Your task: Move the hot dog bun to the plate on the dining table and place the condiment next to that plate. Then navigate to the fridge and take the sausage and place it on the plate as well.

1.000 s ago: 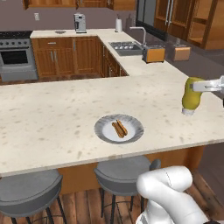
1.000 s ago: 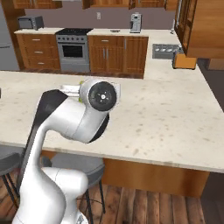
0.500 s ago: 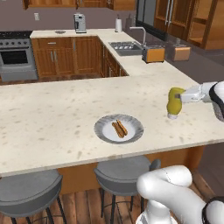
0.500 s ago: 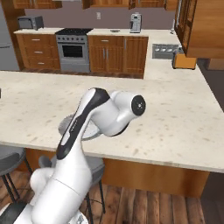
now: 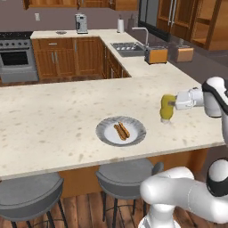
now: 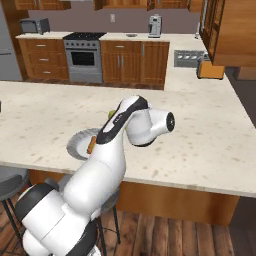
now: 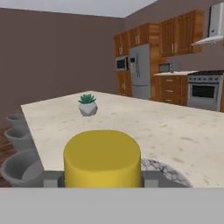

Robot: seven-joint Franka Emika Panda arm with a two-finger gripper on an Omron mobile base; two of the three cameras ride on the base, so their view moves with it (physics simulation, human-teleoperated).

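Condiment bottle (image 5: 167,108) is clamped in the gripper (image 5: 174,103), plate (image 5: 133,136) at its 8 o'clock; should be lowered upright, released gently.

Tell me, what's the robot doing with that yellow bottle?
The robot's end effector is gripping the yellow bottle, a condiment, and holding it upright just over the counter, to the right of the plate. The bun already lies on the plate. The bottle looks about ready to be set down beside it.
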